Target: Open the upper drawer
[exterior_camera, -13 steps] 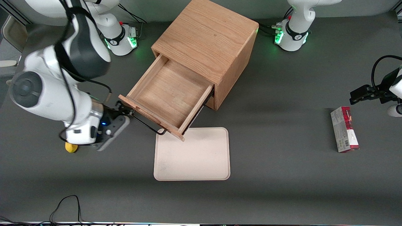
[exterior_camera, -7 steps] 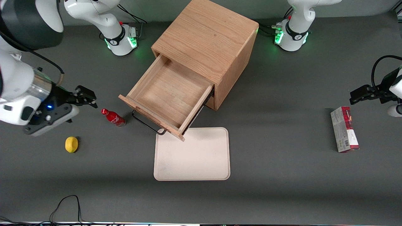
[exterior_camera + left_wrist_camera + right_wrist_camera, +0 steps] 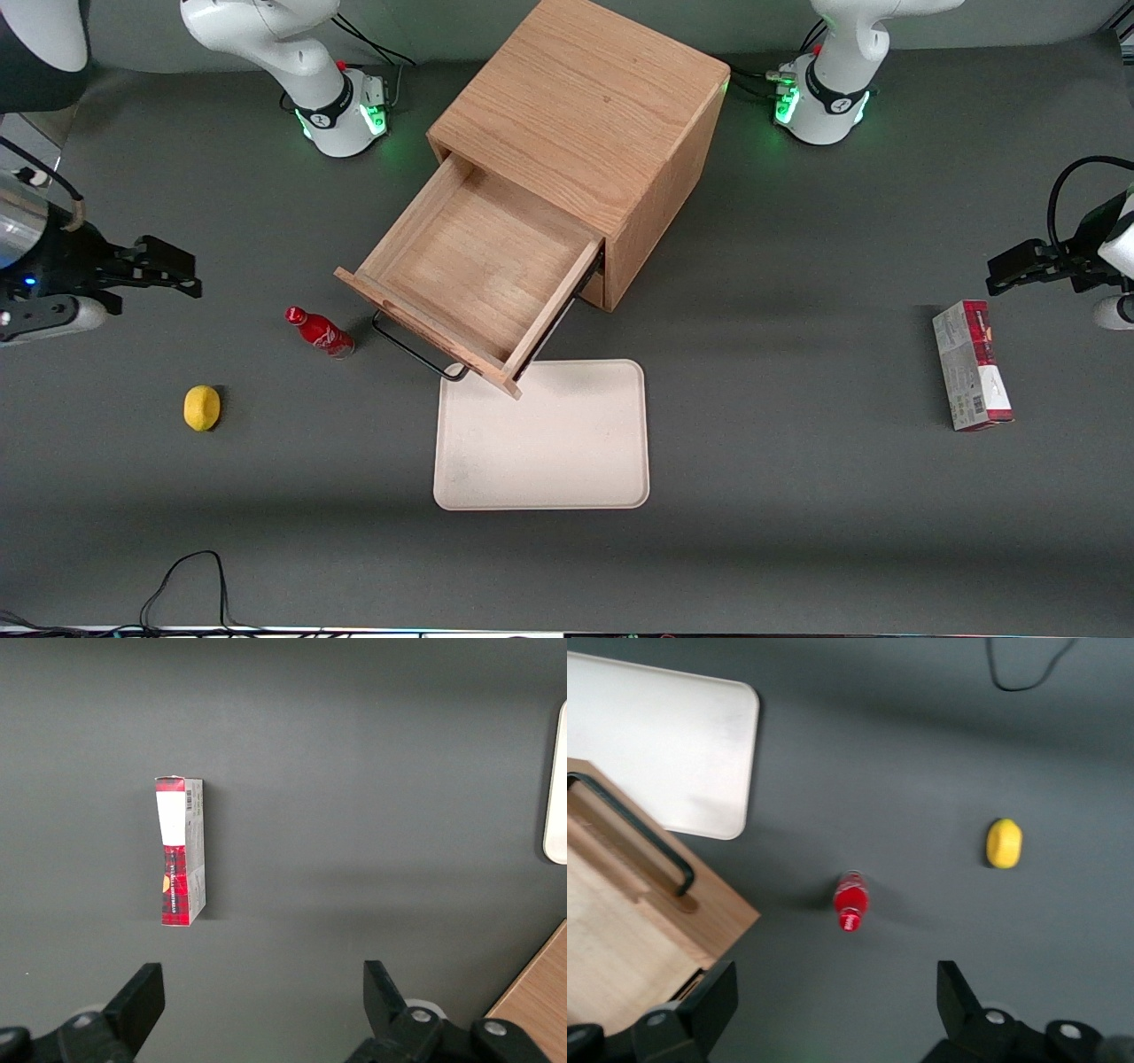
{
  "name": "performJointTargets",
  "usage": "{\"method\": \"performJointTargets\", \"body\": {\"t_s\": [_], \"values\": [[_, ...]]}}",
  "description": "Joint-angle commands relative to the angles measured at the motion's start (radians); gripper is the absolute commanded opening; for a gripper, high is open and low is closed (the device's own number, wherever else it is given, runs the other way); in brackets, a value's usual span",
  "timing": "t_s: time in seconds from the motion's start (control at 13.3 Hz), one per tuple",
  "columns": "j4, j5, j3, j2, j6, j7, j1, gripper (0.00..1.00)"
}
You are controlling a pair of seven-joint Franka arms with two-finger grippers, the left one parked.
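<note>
The upper drawer (image 3: 474, 279) of the oak cabinet (image 3: 589, 115) stands pulled far out, its wooden box empty. Its black wire bar handle (image 3: 416, 350) hangs at the front, just above the tray's edge. The drawer also shows in the right wrist view (image 3: 620, 930), with the handle (image 3: 638, 837). My right gripper (image 3: 168, 266) is open and empty, raised above the table toward the working arm's end, well away from the handle. In its wrist view the gripper (image 3: 837, 1014) has its fingers spread wide with nothing between them. The lower drawer is hidden under the open one.
A small red bottle (image 3: 319, 330) lies on the table beside the drawer's front corner. A lemon (image 3: 202, 408) lies nearer the front camera than my gripper. A beige tray (image 3: 542, 434) lies in front of the drawer. A red-and-white box (image 3: 972, 377) lies toward the parked arm's end.
My right gripper has let go of the handle and drawn away sideways toward the working arm's end and upward. This uncovered the red bottle. The drawer has stayed open and still.
</note>
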Motion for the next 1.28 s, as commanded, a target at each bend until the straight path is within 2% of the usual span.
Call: {"method": "performJointTargets", "body": {"t_s": [0.0, 0.23, 0.45, 1.2], "values": [[-0.189, -0.035, 0.114, -0.136, 0.099, 0.07, -0.127, 1.0], [-0.237, -0.037, 0.148, -0.173, 0.127, 0.072, -0.19, 1.0], [-0.295, -0.037, 0.15, -0.204, 0.189, 0.072, -0.208, 1.0], [-0.281, -0.063, 0.142, -0.184, 0.179, 0.062, -0.206, 1.0]]}}
